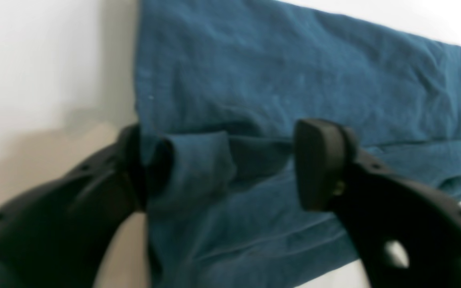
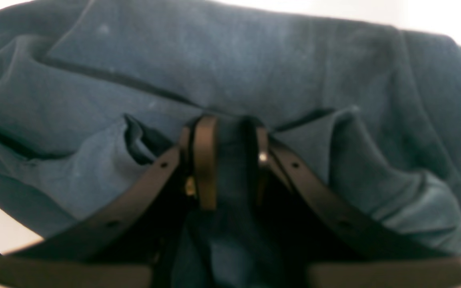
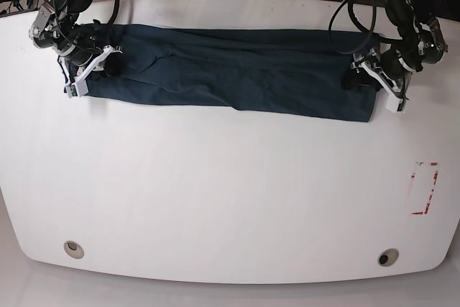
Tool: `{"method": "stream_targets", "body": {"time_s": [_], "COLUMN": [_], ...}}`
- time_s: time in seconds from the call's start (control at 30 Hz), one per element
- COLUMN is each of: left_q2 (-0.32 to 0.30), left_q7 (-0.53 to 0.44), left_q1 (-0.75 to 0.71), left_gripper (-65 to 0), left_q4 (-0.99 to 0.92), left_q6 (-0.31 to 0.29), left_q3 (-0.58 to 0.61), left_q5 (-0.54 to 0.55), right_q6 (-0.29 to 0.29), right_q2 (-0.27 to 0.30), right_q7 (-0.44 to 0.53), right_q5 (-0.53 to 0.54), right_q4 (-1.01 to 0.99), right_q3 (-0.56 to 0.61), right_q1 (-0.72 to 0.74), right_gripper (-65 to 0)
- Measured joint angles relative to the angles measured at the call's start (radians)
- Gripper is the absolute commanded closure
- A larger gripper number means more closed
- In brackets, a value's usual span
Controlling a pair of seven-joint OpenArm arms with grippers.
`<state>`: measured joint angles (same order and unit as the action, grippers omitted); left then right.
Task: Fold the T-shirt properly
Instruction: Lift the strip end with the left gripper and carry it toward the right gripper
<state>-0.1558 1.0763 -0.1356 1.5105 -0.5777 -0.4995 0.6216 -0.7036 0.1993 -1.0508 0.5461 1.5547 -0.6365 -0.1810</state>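
T-shirt (image 3: 230, 73): lies as a long narrow band across the far side of my white bench (image 3: 215, 199), already doubled lengthwise, with loose wrinkles along its near edge.
Left end effector (image 1: 222, 164): at the band's end on the base view's right; jaws apart, straddling a raised roll of fabric, one tip against the cloth edge, not yet pinched.
Right end effector (image 2: 230, 160): at the opposite end, jaws drawn together and clamped on a bunched pleat of the T-shirt.
Done: I judge the lengthwise folding finished.
Left: bringing the two ends together crosswise, then smoothing.
Marker (image 3: 424, 188): a red outline on the bench, well apart from the cloth.
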Motion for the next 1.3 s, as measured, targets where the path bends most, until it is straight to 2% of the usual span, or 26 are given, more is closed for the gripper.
{"method": "stream_targets", "body": {"time_s": [0.1, 0.13, 0.3, 0.37, 0.53, 0.63, 0.8, 0.9, 1.0, 1.13, 1.3], "left_q2": [0.005, 0.008, 0.01, 0.014, 0.008, 0.0, 0.013, 0.04, 0.062, 0.128, 0.191], "left_q7": [0.011, 0.015, 0.033, 0.064, 0.06, 0.061, 0.117, 0.136, 0.112, 0.142, 0.119], "left_q1": [-0.001, -0.002, -0.016, -0.027, -0.056, -0.056, -0.046, -0.009, 0.019, 0.055, 0.089], "left_gripper": [-2.2, -0.4, -1.3, -1.3, -1.4, -1.4, -1.5, -1.5, -1.7, -1.7, -1.7], "left_q4": [-0.005, -0.007, 0.023, 0.082, 0.277, 0.364, 0.403, 0.402, 0.403, 0.385, 0.353], "left_q6": [0.0, 0.001, 0.002, 0.008, 0.011, 0.012, 0.008, 0.009, 0.009, 0.008, 0.008], "left_q3": [0.009, 0.009, 0.004, 0.003, 0.042, 0.148, 0.33, 0.415, 0.489, 0.579, 0.661], "left_q5": [-0.003, -0.005, -0.012, -0.045, -0.043, -0.043, -0.034, -0.053, -0.055, -0.153, -0.209], "right_q6": [0.0, 0.0, 0.0, 0.0, 0.0, 0.0, 0.0, 0.0, 0.0, 0.0, 0.0], "right_q2": [0.0, 0.0, 0.0, 0.0, 0.0, -0.001, -0.002, -0.003, -0.003, -0.003, -0.003], "right_q7": [0.0, 0.0, 0.0, 0.0, 0.0, -0.002, -0.001, 0.0, 0.0, 0.0, 0.0], "right_q5": [0.0, 0.0, 0.0, 0.0, -0.001, -0.001, -0.002, -0.006, -0.006, -0.003, -0.003], "right_q4": [0.0, 0.0, 0.0, 0.0, 0.0, 0.0, 0.0, 0.0, 0.0, 0.0, 0.001], "right_q3": [0.0, 0.0, 0.0, 0.0, 0.0, 0.0, 0.0, 0.0, 0.0, -0.001, -0.001], "right_q1": [0.0, 0.0, 0.0, 0.0, 0.002, 0.002, 0.002, 0.002, 0.002, 0.002, 0.003], "right_gripper": [-12.2, -12.2, -12.2, -12.2, -12.2, -12.2, -12.2, -12.2, -12.2, -12.2, -12.2]}}
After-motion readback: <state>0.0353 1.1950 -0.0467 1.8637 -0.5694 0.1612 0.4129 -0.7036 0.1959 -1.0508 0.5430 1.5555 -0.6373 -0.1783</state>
